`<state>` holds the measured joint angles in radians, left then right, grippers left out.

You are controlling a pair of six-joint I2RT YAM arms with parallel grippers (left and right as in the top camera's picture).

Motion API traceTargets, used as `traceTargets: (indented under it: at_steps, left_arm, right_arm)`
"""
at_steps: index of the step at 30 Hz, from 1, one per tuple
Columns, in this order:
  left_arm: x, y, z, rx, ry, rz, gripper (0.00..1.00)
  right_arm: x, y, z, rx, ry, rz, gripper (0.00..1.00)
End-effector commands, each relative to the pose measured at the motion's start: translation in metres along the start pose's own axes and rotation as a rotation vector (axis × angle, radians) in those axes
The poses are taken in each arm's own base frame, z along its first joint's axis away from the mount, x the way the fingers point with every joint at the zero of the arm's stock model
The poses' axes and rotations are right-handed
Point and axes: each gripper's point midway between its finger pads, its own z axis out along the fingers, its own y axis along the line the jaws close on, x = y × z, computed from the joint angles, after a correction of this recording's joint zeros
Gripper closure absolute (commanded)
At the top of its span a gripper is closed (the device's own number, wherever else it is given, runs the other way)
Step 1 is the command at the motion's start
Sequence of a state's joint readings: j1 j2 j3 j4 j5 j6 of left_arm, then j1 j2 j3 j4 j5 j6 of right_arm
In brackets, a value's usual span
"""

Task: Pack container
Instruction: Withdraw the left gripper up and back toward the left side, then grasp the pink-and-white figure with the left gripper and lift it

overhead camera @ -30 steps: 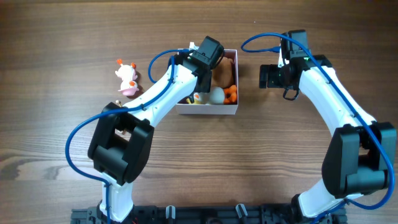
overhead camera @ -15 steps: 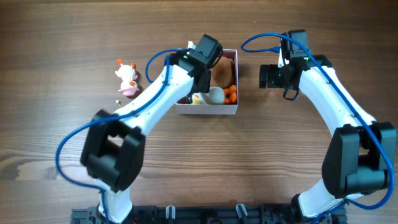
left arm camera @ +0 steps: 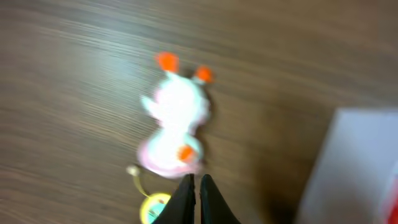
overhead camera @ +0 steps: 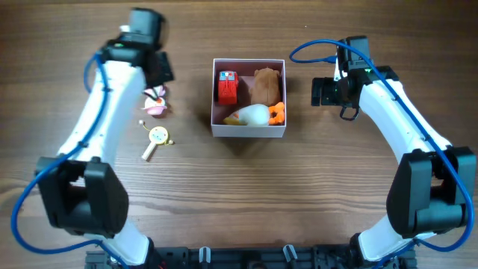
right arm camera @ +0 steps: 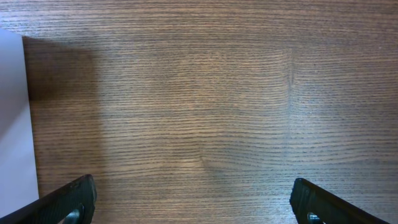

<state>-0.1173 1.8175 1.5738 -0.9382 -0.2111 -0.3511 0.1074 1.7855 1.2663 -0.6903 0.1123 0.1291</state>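
The container, a white-walled box with a pink inside, stands mid-table. It holds a red toy, a brown toy, a white and yellow toy and an orange toy. My left gripper is far left of it, over a white-and-pink figure toy. In the left wrist view the fingers are shut and empty, just below that blurred figure. My right gripper is open and empty to the right of the container, fingers over bare wood.
A yellow round wand toy lies just in front of the figure; it shows by the left fingers. The container's white wall shows at the left wrist view's right edge and the right wrist view's left edge.
My left arm has swung from over the container far to the left, above the figure toy. The container's contents are uncovered. The right arm has not moved.
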Motion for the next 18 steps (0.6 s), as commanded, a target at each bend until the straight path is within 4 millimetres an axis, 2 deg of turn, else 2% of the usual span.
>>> traceTargets:
  at_steps: [1, 2, 3, 4, 6, 7, 10, 13, 16, 18]
  left_arm:
    - [-0.016, 0.023, 0.001, 0.056, -0.011, -0.101, 0.93]
    - [-0.019, 0.026, 0.002, 0.081, -0.005, -0.121, 0.90]
    - [-0.020, 0.029, 0.005, 0.095, 0.002, -0.134, 0.77]
    - [-0.021, 0.030, 0.008, 0.098, 0.002, -0.141, 0.60]
    - [-0.022, 0.030, 0.014, 0.096, 0.004, -0.141, 0.47]
    - [-0.023, 0.029, 0.017, 0.097, 0.004, -0.142, 0.33]
    - [-0.021, 0.027, 0.030, 0.091, 0.020, -0.139, 0.33]
    - [-0.012, 0.025, 0.052, 0.078, 0.067, -0.134, 0.35]
    - [0.006, 0.025, 0.081, 0.052, 0.148, -0.124, 0.36]
    - [0.017, 0.017, 0.095, 0.078, 0.202, -0.121, 0.38]
  right_arm:
    - [-0.002, 0.000, -0.003, -0.006, -0.011, -0.007, 0.00]
    - [-0.003, 0.000, -0.003, -0.006, -0.011, -0.007, 0.01]
    - [-0.003, 0.000, -0.003, -0.006, -0.011, -0.007, 0.01]
    - [-0.003, 0.000, -0.003, -0.006, -0.011, -0.006, 0.00]
    - [-0.003, 0.000, -0.003, -0.006, -0.011, -0.007, 0.01]
    - [-0.003, 0.000, -0.003, -0.006, -0.011, -0.007, 0.01]
    - [-0.003, 0.000, -0.003, -0.006, -0.011, -0.007, 0.00]
    - [-0.003, 0.000, -0.003, -0.006, -0.011, -0.007, 0.01]
    - [-0.002, 0.000, -0.003, -0.006, -0.011, -0.007, 0.01]
    - [-0.002, 0.000, -0.003, -0.006, -0.011, -0.007, 0.00]
